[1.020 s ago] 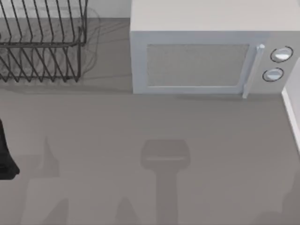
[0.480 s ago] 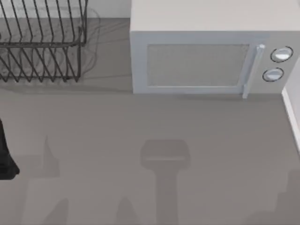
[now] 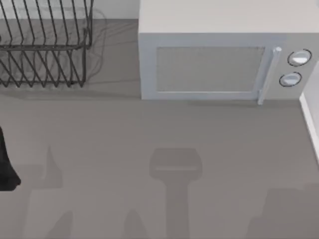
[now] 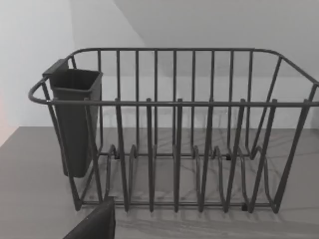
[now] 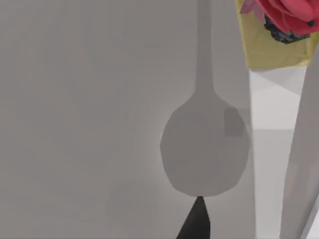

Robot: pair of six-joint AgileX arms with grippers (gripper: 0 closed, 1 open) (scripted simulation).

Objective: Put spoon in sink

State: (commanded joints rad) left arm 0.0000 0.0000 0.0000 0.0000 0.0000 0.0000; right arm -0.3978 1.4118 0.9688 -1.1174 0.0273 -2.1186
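The dish rack (image 3: 45,45) is cut off at the picture's edge, left of the microwave (image 3: 219,59). The spoon (image 5: 205,144) handle runs out of frame, and a yellow box (image 5: 274,40) beside it is cropped.

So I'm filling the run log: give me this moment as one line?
step: spoon close under right wrist camera | left arm: at table's left edge, facing dish rack | microwave: shut

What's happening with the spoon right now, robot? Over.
Left arm parked at table's left edge. Pale grey spoon close under right wrist camera. Dark wire dish rack facing left wrist. Sink unconfirmed.

No legible text on anything
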